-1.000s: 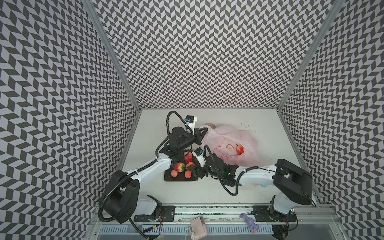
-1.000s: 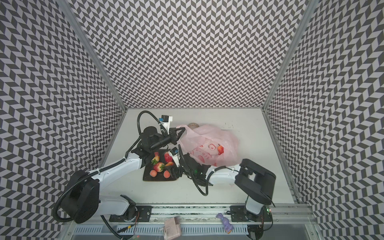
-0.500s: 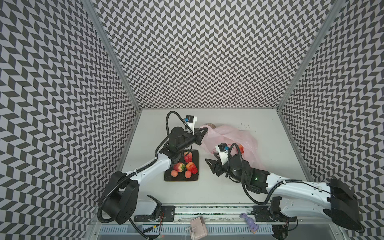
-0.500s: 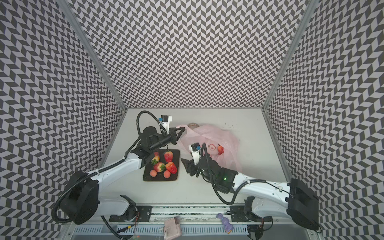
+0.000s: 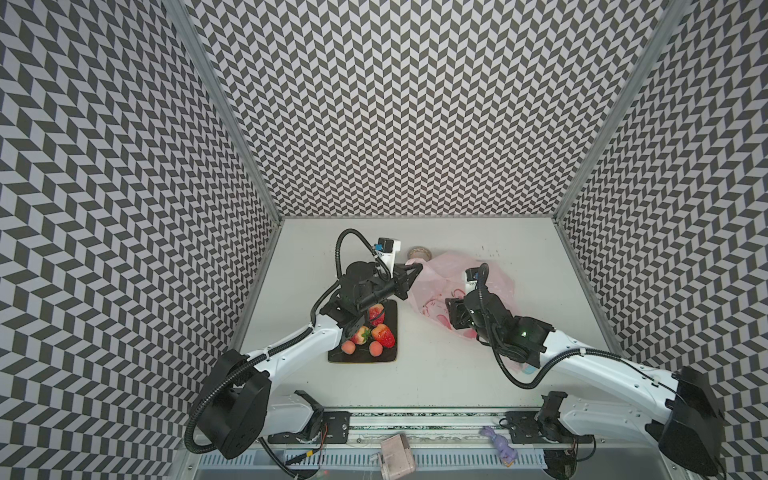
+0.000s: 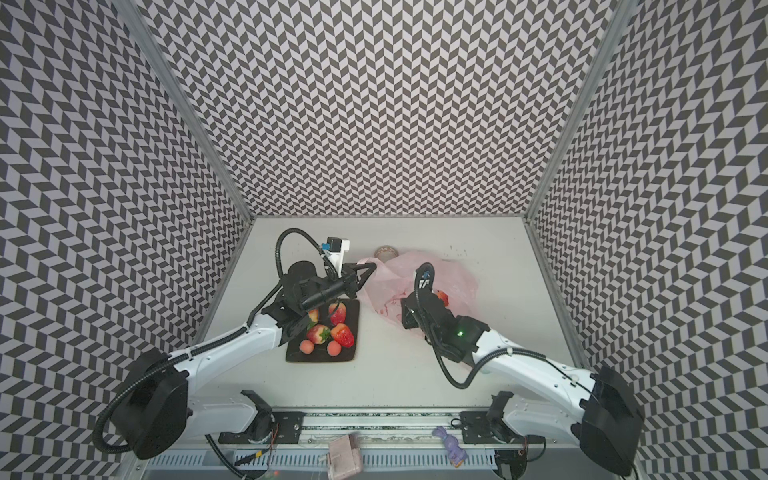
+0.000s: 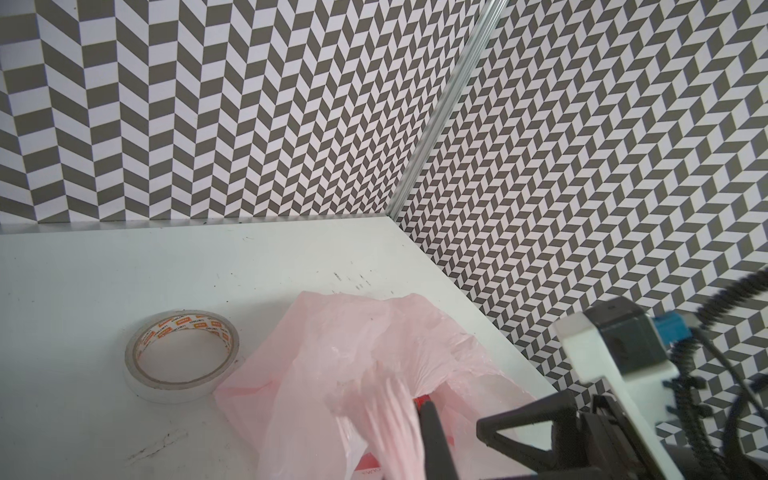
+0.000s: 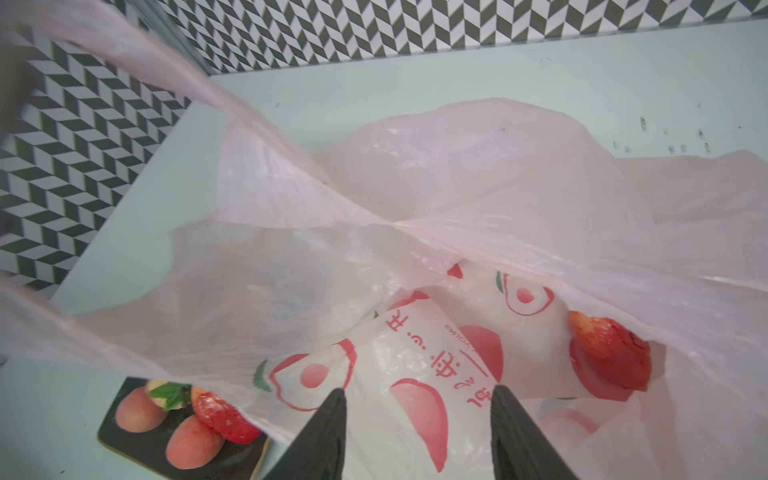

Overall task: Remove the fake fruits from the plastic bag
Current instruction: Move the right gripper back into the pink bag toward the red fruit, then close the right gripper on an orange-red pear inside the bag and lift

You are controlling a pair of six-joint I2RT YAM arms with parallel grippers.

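left gripper (image 5: 417, 269): pressed together on a bunched handle of the plastic bag (image 5: 436, 270), pink film pulled up taut from that pinch.
right gripper (image 8: 417, 392): fingers spread, nothing between them; poised at the bag's open mouth, over the printed inner panel.
worktop (image 5: 457, 374): pale and flat, with a few dark scuffs near the far wall.
plastic bag: thin, translucent pink, crumpled. Lies right of centre in both top views, with the mouth held open towards the right gripper. Red-and-white fruit prints and lettering on the inner panel.
tray (image 6: 316, 357): black, square, left of the bag and apart from it, partly under the left arm.
tape roll (image 7: 181, 357): lying flat on the worktop just beside the bag's far edge, near the left gripper.
loose strawberry (image 8: 609, 359): red, inside the bag, tucked under the upper film to one side of the right gripper. Also seen in a top view beside the right wrist.
tray strawberries (image 6: 343, 336): three in plain sight, with green caps. A fourth red piece is partly hidden under the left arm.
peach balls (image 6: 306, 346): two, orange-pink, side by side on the tray's near half, next to the strawberries.
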